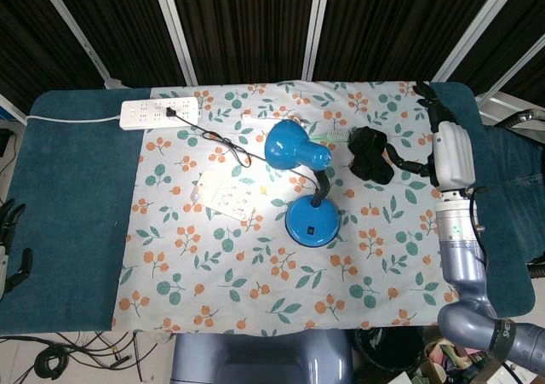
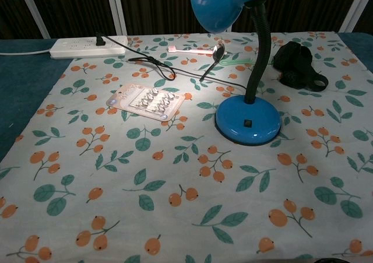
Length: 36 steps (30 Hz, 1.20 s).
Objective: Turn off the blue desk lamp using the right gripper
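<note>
The blue desk lamp point(image 1: 311, 218) stands mid-table, its round base point(image 2: 247, 118) carrying a small black switch point(image 2: 249, 122) on top. Its shade point(image 1: 289, 144) leans left on a black gooseneck and throws a bright patch on the cloth, so the lamp is lit. My black-fingered right hand point(image 1: 370, 152) is held high over the table's right edge, clear of the lamp, with fingers apart and nothing in them. In the chest view the right hand point(image 2: 297, 65) is out of sight. My left hand point(image 1: 10, 239) hangs off the table's far left edge, fingers apart.
A white power strip point(image 1: 162, 111) lies at the back left, with the lamp's black cord point(image 1: 217, 141) running from it. A card of small items point(image 2: 145, 101) sits in the light. A spoon point(image 2: 213, 58) and a pink toothbrush point(image 2: 189, 50) lie behind the lamp.
</note>
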Each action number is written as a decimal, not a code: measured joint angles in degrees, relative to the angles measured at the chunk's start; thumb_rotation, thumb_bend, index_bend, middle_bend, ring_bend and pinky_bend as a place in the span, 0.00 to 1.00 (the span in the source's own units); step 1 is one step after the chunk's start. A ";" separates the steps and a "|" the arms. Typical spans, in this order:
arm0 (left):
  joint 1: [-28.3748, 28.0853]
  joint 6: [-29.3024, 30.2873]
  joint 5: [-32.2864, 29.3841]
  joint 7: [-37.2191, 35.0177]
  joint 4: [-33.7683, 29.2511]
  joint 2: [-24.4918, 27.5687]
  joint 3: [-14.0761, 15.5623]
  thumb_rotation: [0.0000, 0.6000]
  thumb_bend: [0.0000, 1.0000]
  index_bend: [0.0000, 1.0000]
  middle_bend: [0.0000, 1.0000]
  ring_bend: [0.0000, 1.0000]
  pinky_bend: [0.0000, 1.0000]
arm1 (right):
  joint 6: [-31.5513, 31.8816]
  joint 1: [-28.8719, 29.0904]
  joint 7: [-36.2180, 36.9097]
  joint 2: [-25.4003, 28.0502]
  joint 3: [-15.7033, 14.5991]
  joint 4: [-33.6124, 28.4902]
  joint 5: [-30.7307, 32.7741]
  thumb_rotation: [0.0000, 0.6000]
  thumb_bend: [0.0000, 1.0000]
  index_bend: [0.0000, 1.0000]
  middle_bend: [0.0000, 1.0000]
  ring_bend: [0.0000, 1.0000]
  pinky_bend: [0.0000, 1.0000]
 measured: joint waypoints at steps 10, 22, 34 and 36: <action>0.06 0.16 0.35 0.09 -0.01 -0.02 0.13 1.00 0.52 0.06 0.02 0.00 0.00 | 0.75 -0.10 -0.62 -0.18 -0.60 -0.38 -0.22 1.00 0.19 0.02 0.09 0.14 0.13; 0.03 -0.03 0.25 0.26 0.01 -0.03 0.17 1.00 0.52 0.06 0.02 0.00 0.00 | 1.00 0.13 -2.43 -0.44 -2.03 -1.12 -1.47 1.00 0.19 0.02 0.09 0.14 0.13; -0.04 -0.26 -0.02 0.17 0.03 0.03 0.08 1.00 0.52 0.06 0.02 0.00 0.00 | 1.52 0.23 -3.50 -0.86 -2.99 -1.20 -2.33 1.00 0.27 0.00 0.09 0.14 0.13; -0.08 -0.38 -0.10 0.21 0.06 0.03 0.07 1.00 0.52 0.06 0.02 0.00 0.00 | 1.56 0.07 -3.99 -0.73 -3.43 -1.25 -2.53 1.00 0.31 0.00 0.09 0.14 0.14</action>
